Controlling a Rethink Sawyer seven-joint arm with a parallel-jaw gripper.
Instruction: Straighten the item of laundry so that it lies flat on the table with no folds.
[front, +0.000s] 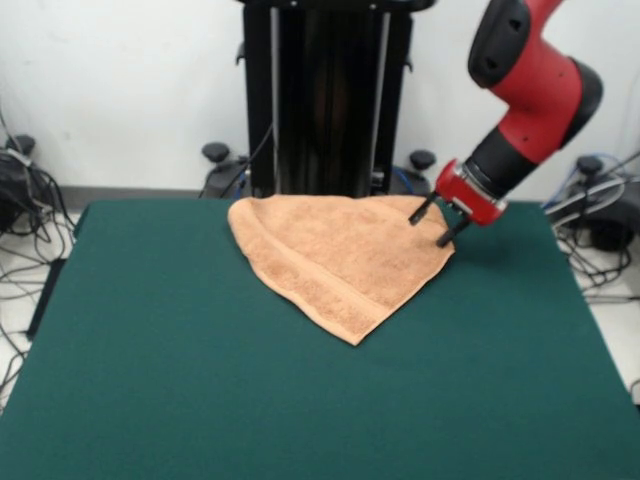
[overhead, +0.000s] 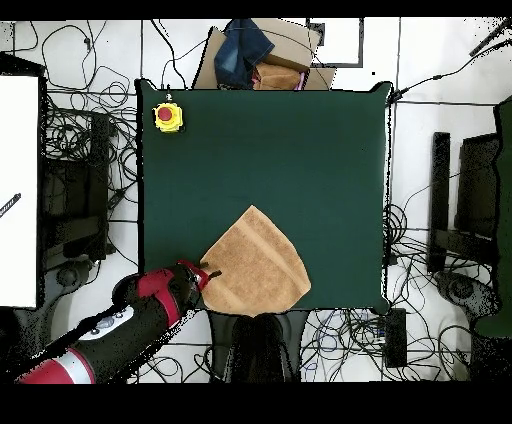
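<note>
**Hovering at the towel's corner, fingers apart**

Looking across the table, we see the towel lying folded into a rough triangle on the dark green top, at the edge nearest the robot's pedestal. Its long side runs along that table edge, and its point reaches toward the middle of the table. A woven band stripe runs parallel to one slanted side near the point. The cloth looks doubled over rather than spread out, with a rounded fold at one end of the long side.

The gripper sits at the other end of that long side, on the end of the red and black arm, which comes in at a slant. We see its two dark fingers spread with a clear gap between them and nothing held in that gap. The tips are at the towel's corner; we cannot tell whether they touch the cloth.

From overhead, the gripper meets the same corner of the towel. A yellow box with a red button stands near a far corner of the table, well apart from the towel.
</note>
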